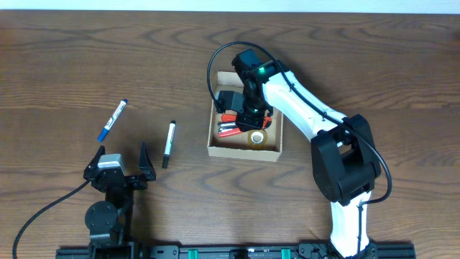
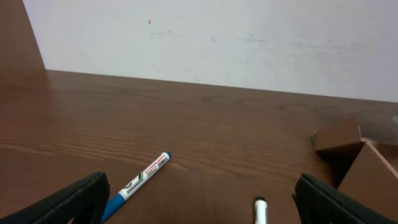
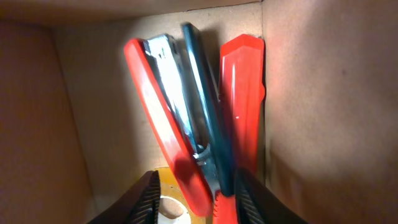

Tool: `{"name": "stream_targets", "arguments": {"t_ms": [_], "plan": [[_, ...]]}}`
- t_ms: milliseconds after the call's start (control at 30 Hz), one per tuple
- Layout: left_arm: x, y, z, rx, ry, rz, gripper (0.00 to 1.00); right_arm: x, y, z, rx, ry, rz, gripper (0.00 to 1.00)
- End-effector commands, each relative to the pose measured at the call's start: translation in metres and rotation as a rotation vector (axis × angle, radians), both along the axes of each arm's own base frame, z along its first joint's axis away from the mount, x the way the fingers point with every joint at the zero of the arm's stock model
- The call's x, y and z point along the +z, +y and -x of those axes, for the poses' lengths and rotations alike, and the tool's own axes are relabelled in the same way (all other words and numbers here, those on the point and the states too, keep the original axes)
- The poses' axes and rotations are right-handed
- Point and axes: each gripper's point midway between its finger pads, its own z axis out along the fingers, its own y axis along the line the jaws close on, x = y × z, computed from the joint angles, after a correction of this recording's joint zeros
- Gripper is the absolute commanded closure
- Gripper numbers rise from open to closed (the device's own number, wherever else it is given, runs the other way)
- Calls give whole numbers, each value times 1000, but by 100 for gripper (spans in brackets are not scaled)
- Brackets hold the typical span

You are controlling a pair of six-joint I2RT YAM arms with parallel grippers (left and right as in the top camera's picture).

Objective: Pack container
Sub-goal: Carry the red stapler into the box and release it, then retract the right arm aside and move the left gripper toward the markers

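**Open box holds stapler and tape, right gripper inside it**

The container (image 1: pixel 243 151) sits open near the middle of the table (image 1: pixel 86 57), with its flap (image 2: pixel 339 137) folded out on the far side. Inside it, a red stapler (image 3: pixel 165 106) lies lengthwise with its metal magazine showing. A second, slimmer red tool (image 3: pixel 242 93) lies just beside it against the box wall (image 3: pixel 311 93). A tape roll (image 1: pixel 256 137) lies at the near end of the box, touching or almost touching the stapler's end.

From overhead, the right arm covers much of the box's interior. A dark shape in the far left corner is the gripper's own camera housing. In the right wrist view the tape roll is cut off by the bottom edge, and the dark strip between the two red items is blurred, possibly part of the stapler.

The right gripper (image 3: pixel 199 180) is down inside the container, directly over the stapler's near end. Its fingers (image 3: pixel 146 199) stand apart. A gap shows between one pad and the stapler, and whether the other pad touches it cannot be told.

The left gripper (image 1: pixel 121 155) rests well to the left of the box, spread wide and holding nothing. A blue pen (image 1: pixel 113 119) and a black pen (image 1: pixel 168 144) lie on the table beyond it, and the black one is cut off in the left wrist view.
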Motion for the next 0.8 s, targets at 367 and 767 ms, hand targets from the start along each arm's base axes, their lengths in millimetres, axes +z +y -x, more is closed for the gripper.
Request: {"name": "stream_targets", "arguments": {"t_ms": [367,767], "plan": [[23,20,37,150,172,125,5,199,7,-34,-280,-342,-305,18],[102,-3,3,39,478,182,5,292,-116,-34,-588,-521,-365,1]]}}
